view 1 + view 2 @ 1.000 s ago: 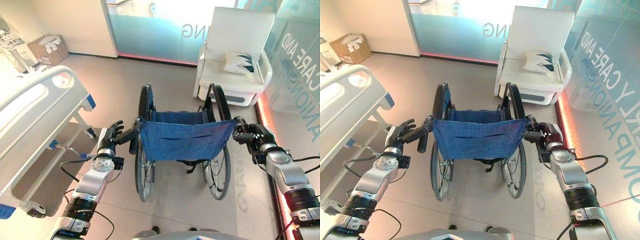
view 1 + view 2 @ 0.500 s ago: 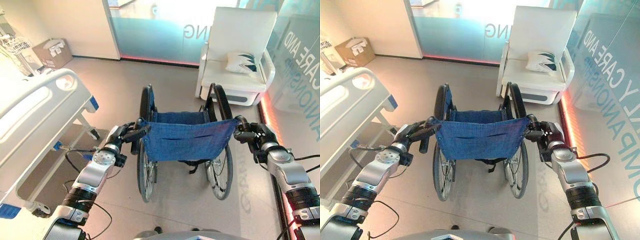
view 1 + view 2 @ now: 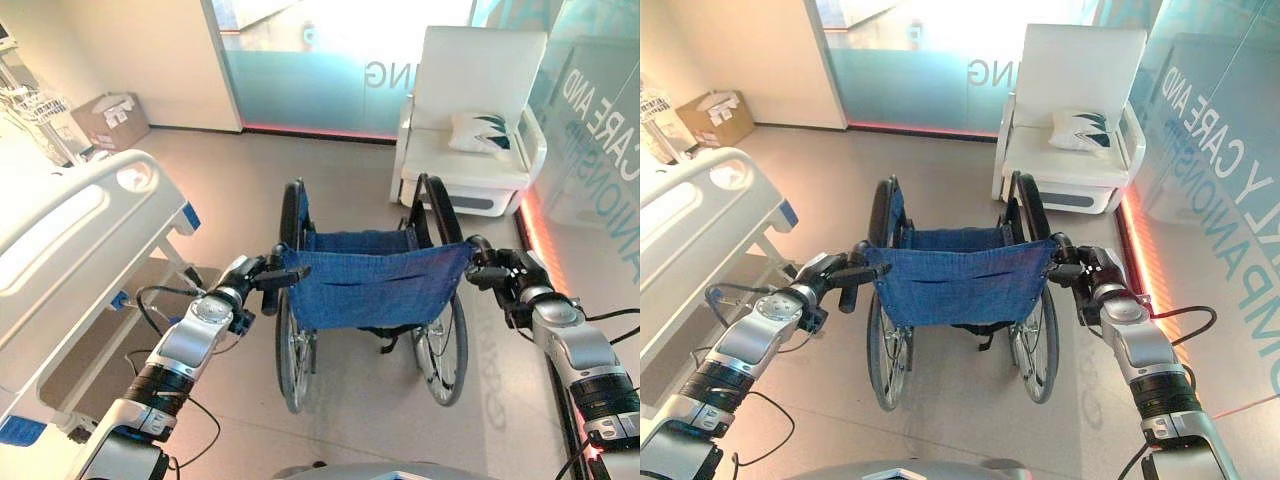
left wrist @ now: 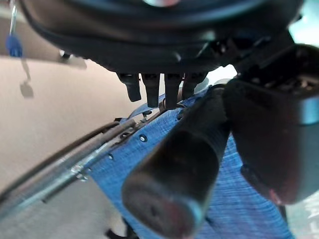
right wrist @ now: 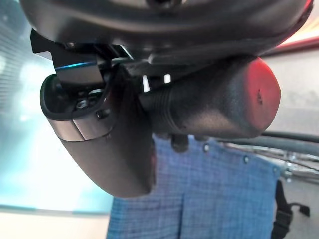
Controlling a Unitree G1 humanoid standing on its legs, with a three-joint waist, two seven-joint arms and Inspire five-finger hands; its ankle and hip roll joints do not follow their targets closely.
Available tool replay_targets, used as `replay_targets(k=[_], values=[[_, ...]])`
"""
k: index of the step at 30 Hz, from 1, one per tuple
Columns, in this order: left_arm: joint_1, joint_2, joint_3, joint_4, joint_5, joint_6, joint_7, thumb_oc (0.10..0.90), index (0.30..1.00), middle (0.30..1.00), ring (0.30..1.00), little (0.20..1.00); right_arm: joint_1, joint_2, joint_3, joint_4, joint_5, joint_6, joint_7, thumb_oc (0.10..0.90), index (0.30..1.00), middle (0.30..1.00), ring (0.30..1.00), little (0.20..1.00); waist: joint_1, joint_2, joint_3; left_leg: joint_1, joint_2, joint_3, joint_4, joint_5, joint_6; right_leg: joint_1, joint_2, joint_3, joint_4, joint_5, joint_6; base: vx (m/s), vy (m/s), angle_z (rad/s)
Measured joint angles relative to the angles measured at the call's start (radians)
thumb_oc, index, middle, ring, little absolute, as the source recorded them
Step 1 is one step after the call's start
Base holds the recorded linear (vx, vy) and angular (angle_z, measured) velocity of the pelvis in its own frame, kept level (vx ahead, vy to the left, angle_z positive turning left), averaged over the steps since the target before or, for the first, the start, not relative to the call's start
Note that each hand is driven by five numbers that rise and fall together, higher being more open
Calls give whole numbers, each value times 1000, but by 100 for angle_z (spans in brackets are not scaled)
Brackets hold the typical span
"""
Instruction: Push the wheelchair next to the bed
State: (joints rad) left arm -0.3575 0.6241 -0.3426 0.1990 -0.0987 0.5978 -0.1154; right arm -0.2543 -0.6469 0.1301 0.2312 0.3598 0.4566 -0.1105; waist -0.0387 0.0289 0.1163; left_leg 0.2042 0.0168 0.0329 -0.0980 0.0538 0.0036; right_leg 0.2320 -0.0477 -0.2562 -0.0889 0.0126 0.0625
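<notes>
A white bed runs along the robot's left, its rounded footboard nearest the middle of the room. A white armchair stands by the glass wall ahead on the right, a patterned cushion on its seat. The wheelchair sits on the floor between them, straight ahead of the robot with its blue back cloth facing it, apart from the bed (open floor lies between wheel and bed frame). A cardboard box rests against the far wall beyond the bed.

The left hand is open at the left handle, not closed round it. The right hand is wrapped round the right handle, thumb closed over it.
</notes>
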Motion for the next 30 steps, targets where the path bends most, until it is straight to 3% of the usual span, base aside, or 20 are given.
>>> replay_targets(k=[8,13,20,21,22,24,25,30], values=[[-60,34,-45,1,125,65,-155,800,900,900,900,900,-1,-9,10,0,0,4,0,400,300,300,300,300,-2,4,-3,3,0,0,0,0,-1,3,0,0,0,0,0,0,0,0],[-125,74,-97,1,263,99,-336,800,900,900,900,900,-7,-14,24,0,0,6,0,400,300,300,300,300,-5,5,-4,4,1,0,0,1,-1,4,1,-1,0,0,0,0,0,0],[-139,65,-106,38,135,225,-401,800,900,900,900,900,-12,-16,51,3,1,8,0,400,300,300,300,300,-27,16,-25,5,2,0,0,1,-1,4,1,-3,0,0,-1,0,0,0],[-139,61,-102,43,132,231,-401,775,862,862,862,862,-12,-16,51,5,1,8,0,400,300,300,300,300,-27,16,-26,5,2,0,0,1,-1,4,1,-3,0,0,-1,0,0,0],[-139,54,-102,53,133,237,-408,568,552,552,552,552,-12,-15,56,8,1,9,0,400,300,300,300,300,-27,15,-30,5,3,0,0,1,-1,4,1,-3,0,0,-1,0,0,0],[-139,49,-104,66,149,237,-434,483,425,425,425,425,-12,-16,65,16,1,9,0,400,300,300,300,300,-28,16,-39,5,5,0,0,1,-2,4,1,-3,0,0,-1,0,0,0],[-139,44,-104,76,164,237,-449,400,300,300,300,300,-12,-16,71,19,1,9,0,400,300,300,300,300,-29,17,-44,5,6,1,0,1,-2,4,1,-3,0,0,-1,0,0,0],[-144,15,-97,108,192,256,-476,400,300,300,300,300,-12,-14,83,36,1,9,0,400,300,300,300,300,-29,20,-62,5,7,1,0,-1,-4,4,2,-3,0,0,-1,0,0,0]])
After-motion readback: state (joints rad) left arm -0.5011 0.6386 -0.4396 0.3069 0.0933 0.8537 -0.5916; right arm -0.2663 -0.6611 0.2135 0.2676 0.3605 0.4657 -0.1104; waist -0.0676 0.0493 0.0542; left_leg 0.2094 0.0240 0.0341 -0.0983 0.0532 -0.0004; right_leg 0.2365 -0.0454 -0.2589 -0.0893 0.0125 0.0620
